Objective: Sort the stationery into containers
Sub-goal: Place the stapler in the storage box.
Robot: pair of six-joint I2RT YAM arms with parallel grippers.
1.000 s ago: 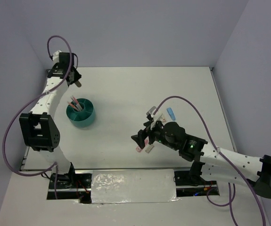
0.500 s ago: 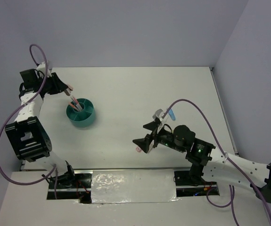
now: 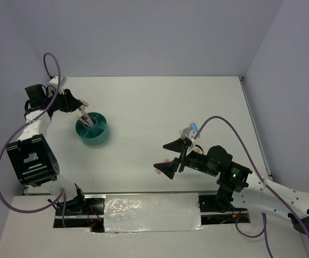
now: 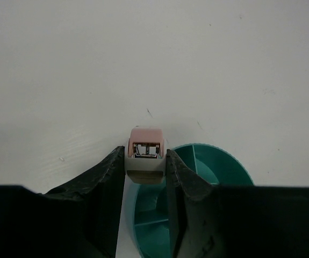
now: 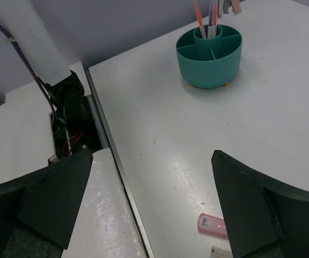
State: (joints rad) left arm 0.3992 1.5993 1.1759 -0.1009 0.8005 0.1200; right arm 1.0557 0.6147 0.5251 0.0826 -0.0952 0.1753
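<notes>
One teal organiser [image 3: 92,129] stands just beside the left hand [image 3: 79,101]; one pink eraser [image 3: 158,171], one grey eraser [image 3: 185,130] and one blue eraser [image 3: 194,128] lie near the wide-open right hand [image 3: 170,158]. Left wrist: that hand grips one small pink piece [image 4: 146,145] lengthwise, at the organiser's rim. Right wrist: the pink eraser lies crosswise just below the empty hand; about three pens [image 5: 208,13] stand in the organiser.

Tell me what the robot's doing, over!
Left pincer shut on small pink item, beside round teal plastic organiser. Right pincer open, empty. Nothing in the way.
</notes>
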